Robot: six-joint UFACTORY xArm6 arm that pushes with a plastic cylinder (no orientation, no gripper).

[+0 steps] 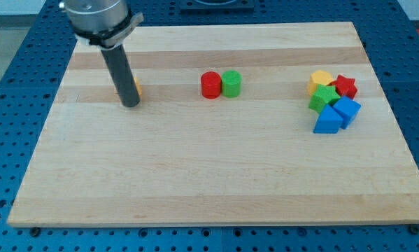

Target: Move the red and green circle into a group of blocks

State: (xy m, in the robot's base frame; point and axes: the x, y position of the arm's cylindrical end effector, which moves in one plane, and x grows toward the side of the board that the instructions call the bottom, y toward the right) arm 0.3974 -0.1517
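A red circle block (pixel 210 85) and a green circle block (pixel 231 83) stand side by side, touching, at the board's upper middle. My tip (pixel 130 104) rests on the board well to the view's left of them, apart from both. A small orange block (pixel 136 88) peeks out from behind the rod; its shape is hidden. At the view's right sits a cluster: a yellow block (pixel 320 80), a red star block (pixel 345 86), a green star block (pixel 324 97), a blue block (pixel 347 110) and a blue triangle block (pixel 327 120).
The wooden board (pixel 195 182) lies on a blue perforated table (pixel 13 84). The arm's grey body (pixel 97 17) hangs over the board's upper left corner.
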